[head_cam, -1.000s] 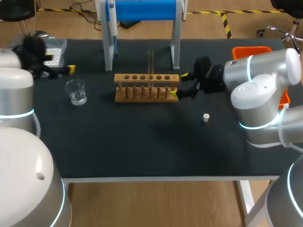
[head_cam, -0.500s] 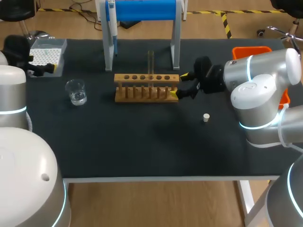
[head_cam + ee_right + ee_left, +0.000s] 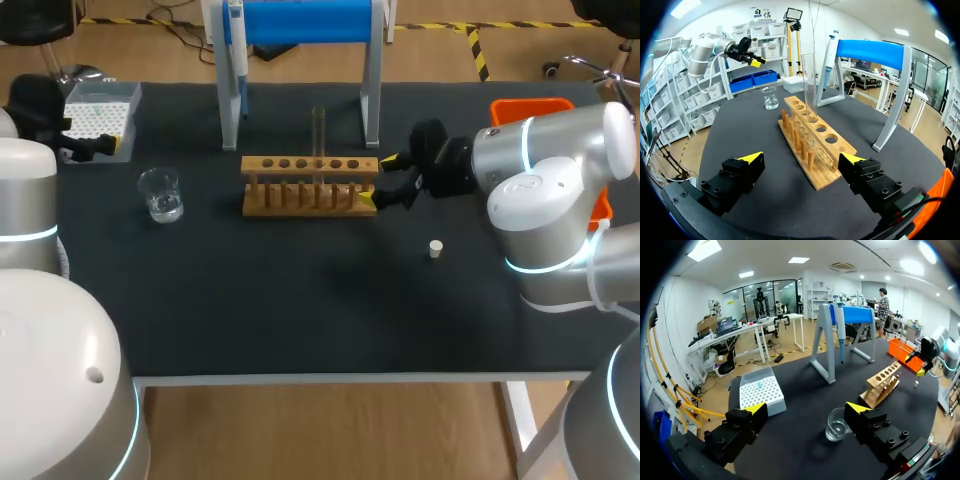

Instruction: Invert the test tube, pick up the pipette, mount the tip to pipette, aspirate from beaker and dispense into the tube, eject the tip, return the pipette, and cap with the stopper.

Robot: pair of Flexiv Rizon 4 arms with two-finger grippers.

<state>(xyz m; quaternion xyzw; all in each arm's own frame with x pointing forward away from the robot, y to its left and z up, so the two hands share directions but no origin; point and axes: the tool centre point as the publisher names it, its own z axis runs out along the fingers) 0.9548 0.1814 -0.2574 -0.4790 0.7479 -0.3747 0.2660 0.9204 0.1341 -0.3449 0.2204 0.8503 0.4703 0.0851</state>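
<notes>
Left gripper [image 3: 806,408]: wide open, holding nothing; over the table's [image 3: 300,320] back left corner, just beside the tip box [image 3: 100,108]; in its own wrist view, close behind the beaker [image 3: 160,193] and pointed along the table toward the rack.
Right gripper [image 3: 802,158]: wide open, gripping nothing; low at the right end of the wooden rack [image 3: 310,185], one yellow tip to either side of that end, neither seen touching the wood in the right wrist view.
Test tube [image 3: 319,128]: upright in one of the rack's middle holes, rising well above the top board; clear glass, contents too faint to tell.
Rack: lying crosswise in the middle of the table, nearer the back edge than the front, just in front of the stand.
Pipette [image 3: 238,60]: hanging on the left side of the blue-topped stand [image 3: 300,20], tip end down.
Stand: at the middle of the back edge, two grey legs on the table.
Beaker: upright toward the left edge, well apart from the rack's left end, holding a little clear liquid.
Tip box: at the back left corner, grid of holes facing up.
Stopper [image 3: 436,248]: small and white, alone on the table to the right of the middle, near the right gripper but apart from it, clear of the rack.
Orange bin [image 3: 530,108]: at the right edge toward the back, partly hidden behind the right arm.
</notes>
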